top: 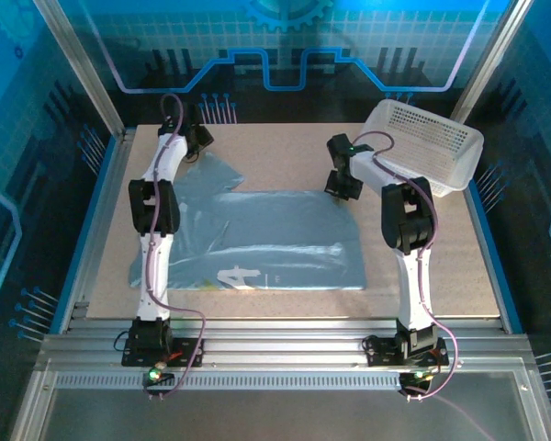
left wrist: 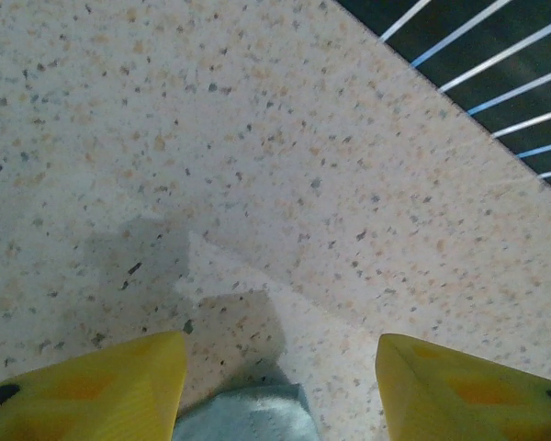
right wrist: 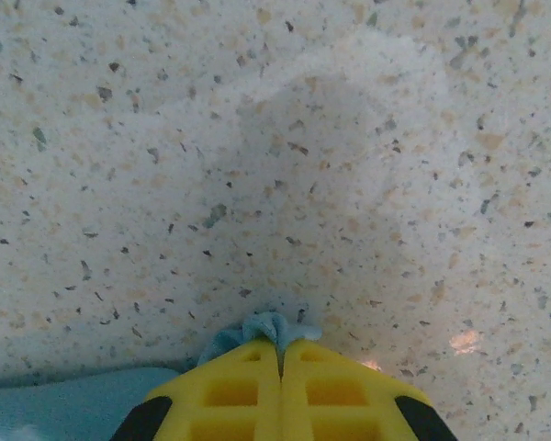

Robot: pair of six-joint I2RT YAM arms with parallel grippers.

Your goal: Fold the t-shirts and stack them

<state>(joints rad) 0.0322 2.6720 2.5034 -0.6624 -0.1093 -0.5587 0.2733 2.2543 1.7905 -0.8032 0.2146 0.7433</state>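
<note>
Tool 1, right gripper [right wrist: 280, 347]: its yellow fingers [right wrist: 230, 395] are pressed flat together with no gap between them. A small bunch of pale grey-blue cloth is pinched at the tips and puckers up just in front of them. The cloth is the far right corner of the t-shirt [top: 275, 239]. More of it lies flat at the lower left of the right wrist view. Beyond the tips is bare speckled table [right wrist: 349, 138].

Tool 2, left gripper [left wrist: 280, 344]: the left fingers [left wrist: 101, 390] stand well apart, roughly half spread, with nothing clamped. A corner of the same cloth lies on the table between them, low in the left wrist view. Whether either pad touches it I cannot tell.

Top view: both arms reach over the far half of the table. The left gripper is at the far left sleeve of the shirt and the right gripper at its far right corner. The t-shirt lies spread flat in the middle of the table between the arms, and the left forearm crosses above its left side. Its near edge runs roughly parallel to the near table edge. Part of the white block-letter print [top: 234, 276] shows close to that edge, left of centre.

The white lattice basket [top: 427, 142] sits tilted at the far right corner, apart from the shirt. The right arm overlaps its near rim in this view
</note>
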